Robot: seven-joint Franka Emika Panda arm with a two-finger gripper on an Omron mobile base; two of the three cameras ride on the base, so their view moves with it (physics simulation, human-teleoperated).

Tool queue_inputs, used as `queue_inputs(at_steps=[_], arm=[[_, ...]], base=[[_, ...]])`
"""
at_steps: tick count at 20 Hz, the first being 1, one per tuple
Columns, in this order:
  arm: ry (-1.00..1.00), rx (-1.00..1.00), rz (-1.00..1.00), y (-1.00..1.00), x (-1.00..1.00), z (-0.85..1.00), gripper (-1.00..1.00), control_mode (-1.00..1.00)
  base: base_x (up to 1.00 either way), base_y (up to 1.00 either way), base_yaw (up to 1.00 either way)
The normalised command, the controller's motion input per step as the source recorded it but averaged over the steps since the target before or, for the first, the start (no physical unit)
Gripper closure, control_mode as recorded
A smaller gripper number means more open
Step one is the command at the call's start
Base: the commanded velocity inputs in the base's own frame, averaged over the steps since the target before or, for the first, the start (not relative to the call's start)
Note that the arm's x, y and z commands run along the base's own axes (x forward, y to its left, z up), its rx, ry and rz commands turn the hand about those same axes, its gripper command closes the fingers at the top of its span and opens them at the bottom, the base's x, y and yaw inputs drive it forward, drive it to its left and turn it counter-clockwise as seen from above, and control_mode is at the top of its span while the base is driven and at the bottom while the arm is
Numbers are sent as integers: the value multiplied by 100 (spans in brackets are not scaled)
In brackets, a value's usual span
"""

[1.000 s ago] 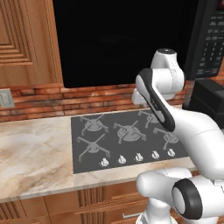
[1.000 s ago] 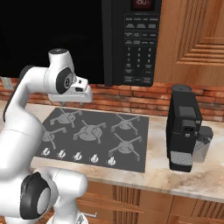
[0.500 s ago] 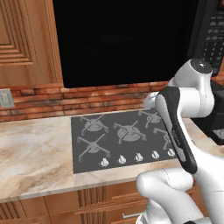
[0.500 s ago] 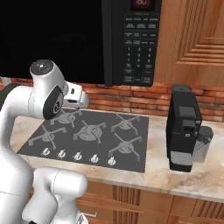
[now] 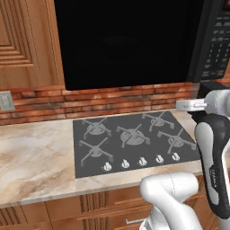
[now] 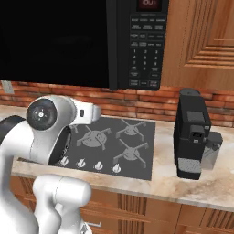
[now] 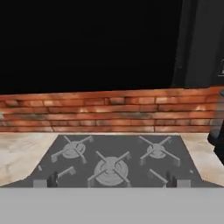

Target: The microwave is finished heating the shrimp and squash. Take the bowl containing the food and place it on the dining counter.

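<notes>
I'm parked square in front of the microwave [image 5: 130, 40], the big black box hung above the counter; its wide dark glass door is closed and I cannot see through it, so whether the bowl and food sit inside I cannot tell. The button panel [image 6: 144, 52] runs down its right side under a small red display. A red brick backsplash [image 7: 109, 111] runs beneath it, with wooden cabinet doors [image 6: 203, 41] on either side.

Below that lies the beige marbled counter [image 5: 33, 157] with the grey gas cooktop [image 5: 132, 141] set into it, five burner grates and a row of knobs along its front edge. To the right of the cooktop stands a black coffee machine [image 6: 192, 132], apart from the cooktop's edge.

My arm [image 6: 45, 132] is folded in close to the base, elbow bent and hunched low at the counter's front edge, the forearm [image 5: 213, 161] standing near vertical in the left base view. The hand faces forward across the cooktop toward the brick wall, held fairly level.

The gripper [image 7: 114, 180] stands spread wide, its two small dark fingertips [image 7: 54, 179] far apart at the bottom of the hand view, over the near burners. Nothing is between them and they touch nothing.
</notes>
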Motion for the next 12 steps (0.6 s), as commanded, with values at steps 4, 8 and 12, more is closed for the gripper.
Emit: queue_inputs(at_steps=[4,8,12], arm=[[-41,13,0,-65,-50,73,-100,-100],[-46,11,0,-53,-31,78,-100,-100],[-44,7,0,-39,-15,67,-100,-100]], base=[[0,0,0],[0,0,0],[0,0,0]])
